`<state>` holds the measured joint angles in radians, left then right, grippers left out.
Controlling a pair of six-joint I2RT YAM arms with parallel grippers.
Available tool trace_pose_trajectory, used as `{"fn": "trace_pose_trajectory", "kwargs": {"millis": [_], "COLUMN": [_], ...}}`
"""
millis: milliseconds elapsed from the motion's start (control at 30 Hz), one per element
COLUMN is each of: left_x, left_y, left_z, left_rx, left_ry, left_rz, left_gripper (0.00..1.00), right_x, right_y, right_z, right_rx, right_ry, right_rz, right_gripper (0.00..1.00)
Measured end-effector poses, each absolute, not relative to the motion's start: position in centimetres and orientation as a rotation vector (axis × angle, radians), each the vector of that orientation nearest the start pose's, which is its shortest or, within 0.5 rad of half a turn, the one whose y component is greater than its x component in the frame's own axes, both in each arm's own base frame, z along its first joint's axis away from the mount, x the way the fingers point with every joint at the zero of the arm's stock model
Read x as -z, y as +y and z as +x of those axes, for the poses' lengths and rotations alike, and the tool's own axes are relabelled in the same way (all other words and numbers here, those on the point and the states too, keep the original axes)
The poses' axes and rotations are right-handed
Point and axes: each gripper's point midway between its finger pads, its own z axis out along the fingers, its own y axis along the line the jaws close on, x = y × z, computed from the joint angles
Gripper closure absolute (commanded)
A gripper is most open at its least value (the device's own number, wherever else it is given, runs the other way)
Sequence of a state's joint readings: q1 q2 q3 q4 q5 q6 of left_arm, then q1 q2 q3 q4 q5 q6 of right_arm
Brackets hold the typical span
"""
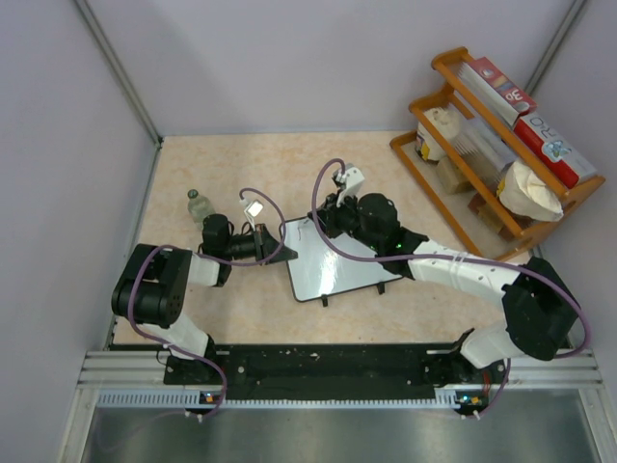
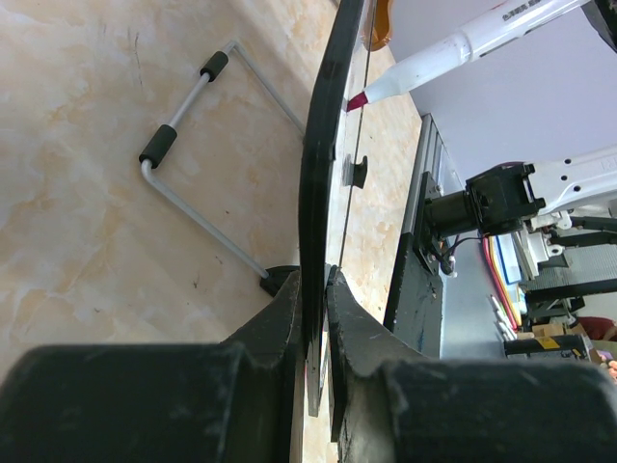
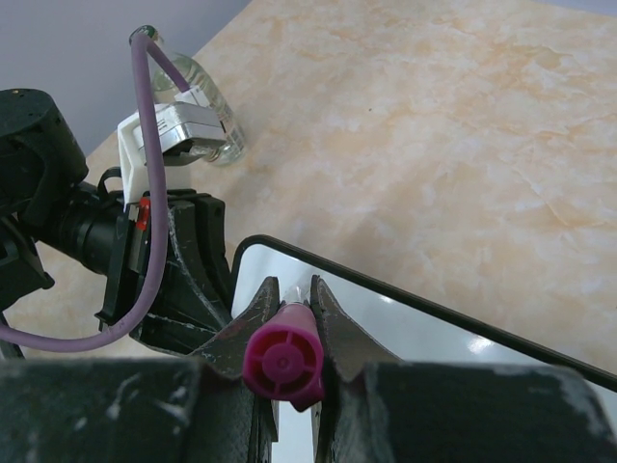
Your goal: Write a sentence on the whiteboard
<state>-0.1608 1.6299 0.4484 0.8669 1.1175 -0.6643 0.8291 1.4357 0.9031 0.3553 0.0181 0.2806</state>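
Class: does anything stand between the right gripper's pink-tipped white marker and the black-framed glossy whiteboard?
Nothing visible does: the right gripper holds the pink-tipped white marker with its tip right at the face of the black-framed glossy whiteboard.

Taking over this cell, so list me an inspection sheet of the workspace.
Surface: beige marbled tabletop.
Job's things: whiteboard, no writing legible; magenta-tipped marker, tip at or near the board.
Clutter: clear bottle; wooden rack holding boxes.
Grippers: left gripper shut on the whiteboard edge; right gripper shut on the marker.
Cables: purple cable looping along each arm.
Surroundings: pale walls; metal rail at near edge.
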Motion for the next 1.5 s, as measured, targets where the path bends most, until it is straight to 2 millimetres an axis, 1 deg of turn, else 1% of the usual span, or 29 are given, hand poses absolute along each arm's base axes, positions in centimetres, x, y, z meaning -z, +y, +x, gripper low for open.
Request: {"fn": "trace_pose_trajectory", "kwargs": {"millis": [900,1400,1500], "left_x": [-10.2,-10.2,-10.2], "left_y": [-21.4,-21.4,-21.4], "left_z": [26.5,26.5,26.5], "left_rx": [1.585,1.585,1.585], "left_ry": [1.992,1.991,1.990], "left_rz": [0.336,0.337,0.337], "left_gripper": [1.00,1.00,1.00], "right_x": [-20.3,-20.4,-20.7], "right_y": [33.1,32.8,32.8], "right_z": [29.4,29.6,29.8], "right_rx": [-0.778,-0.759,-0.747], "right_ry": [1.761,1.766,1.769], "right_rz": [-0.469,-0.449,-0.444], "right_gripper": [1.00,1.00,1.00]}}
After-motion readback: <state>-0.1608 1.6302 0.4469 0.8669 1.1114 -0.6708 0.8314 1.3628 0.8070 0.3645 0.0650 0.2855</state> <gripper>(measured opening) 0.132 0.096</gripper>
